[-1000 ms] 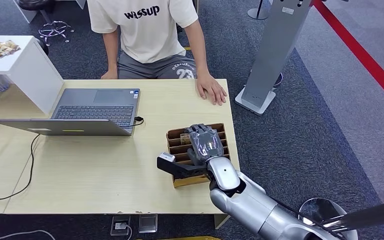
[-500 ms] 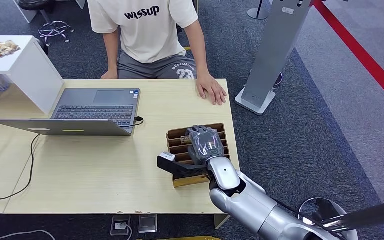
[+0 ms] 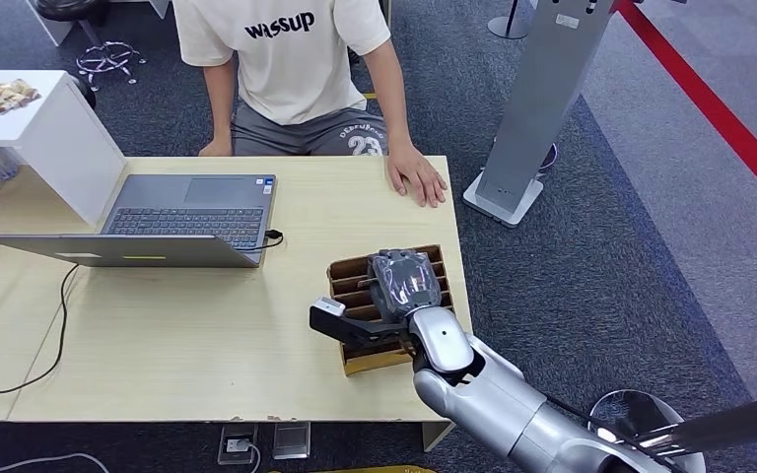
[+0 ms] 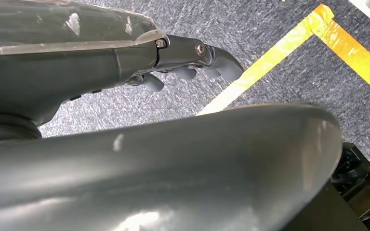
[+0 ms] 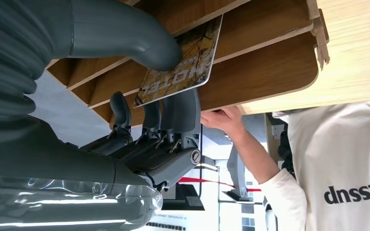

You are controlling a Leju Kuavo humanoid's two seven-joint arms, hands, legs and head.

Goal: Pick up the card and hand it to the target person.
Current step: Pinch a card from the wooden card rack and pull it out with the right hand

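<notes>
Right arm (image 3: 513,409): silver, rounded glossy shells, dark joint gaps. Right hand (image 3: 406,281): back under clear, shiny plastic film; dark grey fingers (image 5: 183,115); thick grey thumb (image 5: 125,31); grey ribbed cover at wrist; small silver screw heads at finger hinges. Black wrist bracket with white-capped block (image 3: 329,309). Left hand (image 4: 192,60): dark grey housing, clear film, two screws, pale grey fingertips. Broad smooth grey shell alongside.

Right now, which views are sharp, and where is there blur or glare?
Head view: sharp, evenly lit, table and laptop clear. Right wrist view: card readable, thumb near the lens soft, bright background washed out. Left wrist view: left hand soft, a blurred grey part covers much of it.
</notes>
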